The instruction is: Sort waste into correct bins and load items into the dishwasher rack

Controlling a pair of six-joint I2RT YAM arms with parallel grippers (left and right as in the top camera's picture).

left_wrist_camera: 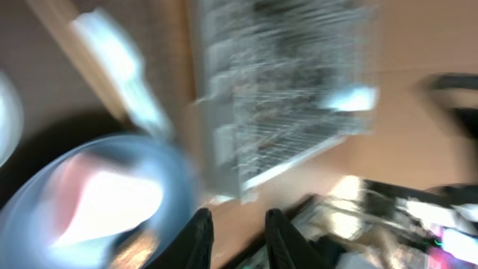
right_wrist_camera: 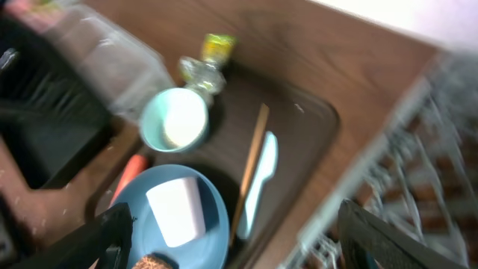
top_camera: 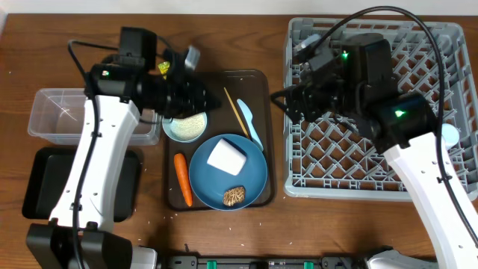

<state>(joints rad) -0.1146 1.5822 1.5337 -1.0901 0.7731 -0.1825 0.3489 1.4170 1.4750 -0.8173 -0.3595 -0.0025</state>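
Left gripper (left_wrist_camera: 239, 217): fingers only narrowly spread, nothing seen between them, though the wrist view is badly blurred; from overhead it is placed high over the far rim of the light-blue cup (top_camera: 167, 131), which stands on the brown serving tray (top_camera: 261, 86) with rice (top_camera: 187, 125) in it.

Right gripper (right_wrist_camera: 237, 217): fingers spread wide, nothing pinched; it is held above the left edge of the grey rack (top_camera: 418, 45), facing the serving tray.

Waste noted: wrapper (top_camera: 163, 69) on the table just beyond the serving tray's far-left corner, near the cup; carrot (top_camera: 183, 179) on the serving tray beside the blue plate (top_camera: 254, 179); brown food piece (top_camera: 234, 196) on the plate's near edge. A white bowl (top_camera: 226, 157) sits on the plate; the knife (top_camera: 250, 119) and 1 chopstick (top_camera: 237, 112) lie side by side on the serving tray. The clear tub (top_camera: 45, 104) and black tray (top_camera: 37, 187) are at the left.

Step judged: a pick by the left arm, of cup or wrapper; which of the 2 cannot be told.

To be done well: the approach should be slowed; the fingers should be opened wider before descent; a wrapper should be pinched at its bulk; a cup should be taken by the rim and carried level, so no rice is spilled short of a bin; the right arm is best held over the rack until the left is clear of the serving tray.
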